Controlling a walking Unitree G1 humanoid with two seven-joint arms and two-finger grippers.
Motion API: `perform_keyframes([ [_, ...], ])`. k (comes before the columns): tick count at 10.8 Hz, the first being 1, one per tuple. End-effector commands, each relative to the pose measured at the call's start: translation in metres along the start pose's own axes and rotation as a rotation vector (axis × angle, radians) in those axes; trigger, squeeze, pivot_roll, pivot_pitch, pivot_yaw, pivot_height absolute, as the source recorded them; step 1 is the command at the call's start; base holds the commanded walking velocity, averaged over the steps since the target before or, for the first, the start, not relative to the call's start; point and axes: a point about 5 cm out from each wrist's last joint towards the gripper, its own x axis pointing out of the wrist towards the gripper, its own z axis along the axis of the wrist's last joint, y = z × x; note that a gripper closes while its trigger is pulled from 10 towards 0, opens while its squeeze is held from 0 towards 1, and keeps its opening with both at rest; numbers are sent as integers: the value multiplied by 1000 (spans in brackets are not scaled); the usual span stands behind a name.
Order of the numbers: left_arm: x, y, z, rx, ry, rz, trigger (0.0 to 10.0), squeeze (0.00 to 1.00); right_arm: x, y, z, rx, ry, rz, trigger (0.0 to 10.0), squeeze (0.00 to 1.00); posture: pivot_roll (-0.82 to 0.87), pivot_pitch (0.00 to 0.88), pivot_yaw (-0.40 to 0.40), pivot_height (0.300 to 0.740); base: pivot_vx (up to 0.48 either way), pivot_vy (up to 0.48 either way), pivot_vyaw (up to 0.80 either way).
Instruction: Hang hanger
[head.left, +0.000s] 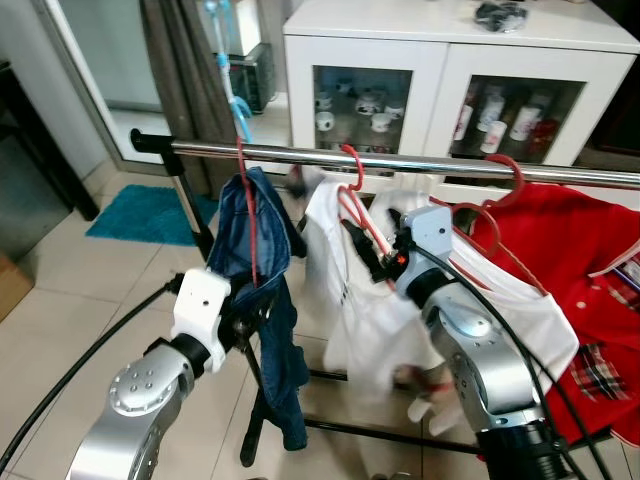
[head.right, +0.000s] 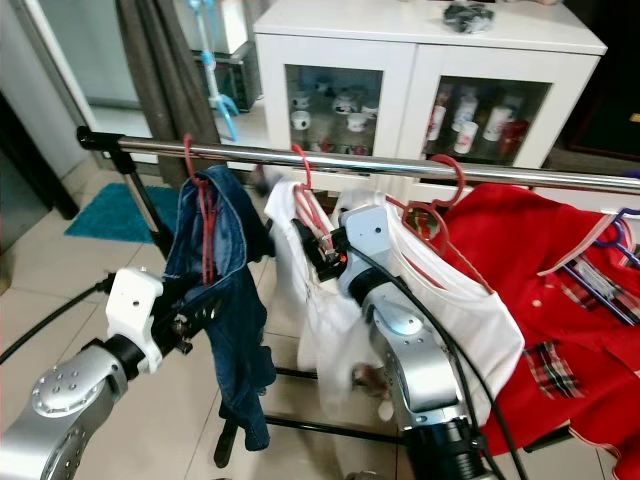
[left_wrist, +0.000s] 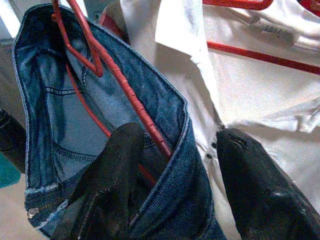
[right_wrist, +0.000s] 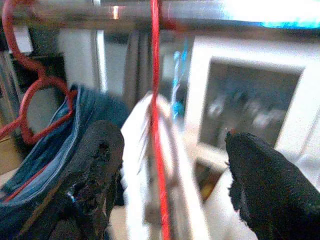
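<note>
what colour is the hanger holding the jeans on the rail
Red: the hanger inside the blue jeans is red, clearest in the left wrist view.

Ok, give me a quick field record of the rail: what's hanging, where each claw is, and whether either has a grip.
rail: chrome bar, horizontal, on a black stand
left garment: blue jeans on a red hanger, hooked on the rail
middle garment: white shirt on a red hanger, hook over the rail
right garment: red shirt on a blue hanger
left claw: open, fingers either side of the jeans waistband, not closed on it
right claw: open, raised at the white shirt's hanger, its red wire between the fingers
behind: white cabinet with glass doors
</note>
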Motion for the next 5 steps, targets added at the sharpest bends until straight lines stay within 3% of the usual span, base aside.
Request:
perform_keyframes([
  [1,-3,1,3,-4,-17,22,10000,0,-6,2,15,-58,-82,22,10000,0,26,0,50,740,0,0,0],
  [2,-4,-2,6,-28,-50,34,10000,0,-18,-2,24,-13,-111,14,10000,0,19,0,45,740,0,0,0],
  [4,-2,-3,12,4,-91,70,10000,0,-29,0,24,133,-94,7,10000,0,14,0,38,740,0,0,0],
  [5,1,-1,20,11,-127,90,10000,0,-34,4,20,185,-64,33,10000,0,9,0,35,740,0,-394,0],
])
